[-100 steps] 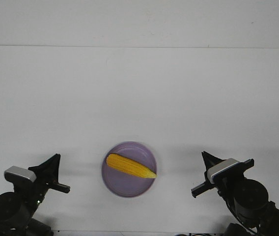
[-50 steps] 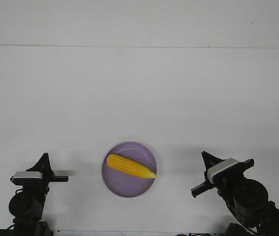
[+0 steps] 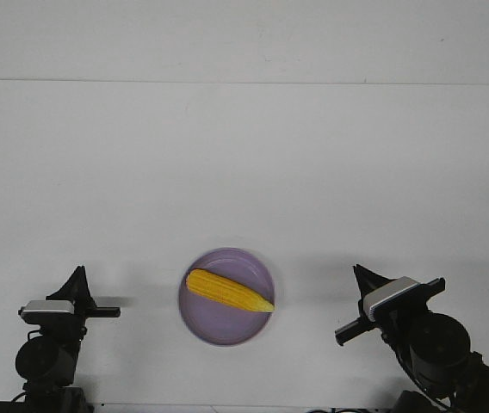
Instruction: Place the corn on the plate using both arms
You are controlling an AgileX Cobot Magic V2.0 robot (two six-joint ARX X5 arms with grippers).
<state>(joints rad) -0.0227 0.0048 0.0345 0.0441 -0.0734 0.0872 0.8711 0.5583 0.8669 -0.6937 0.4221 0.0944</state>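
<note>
The yellow-orange corn (image 3: 229, 292) lies across the lavender plate (image 3: 219, 332) with its pointed tip toward the right rim. The plate sits on the white table near the front edge, midway between the arms. My left gripper (image 3: 79, 274) is to the left of the plate, well apart from it. Its fingers show as a single point, shut and empty. My right gripper (image 3: 357, 272) is to the right of the plate, also apart from it, shut to a single point and empty.
The white table (image 3: 244, 172) stretches back from the plate to a wall line at the far edge. Both arm bases sit at the front corners.
The left arm has drawn back and turned to point straight ahead, then held still. The corn, the plate and the right arm have not moved.
</note>
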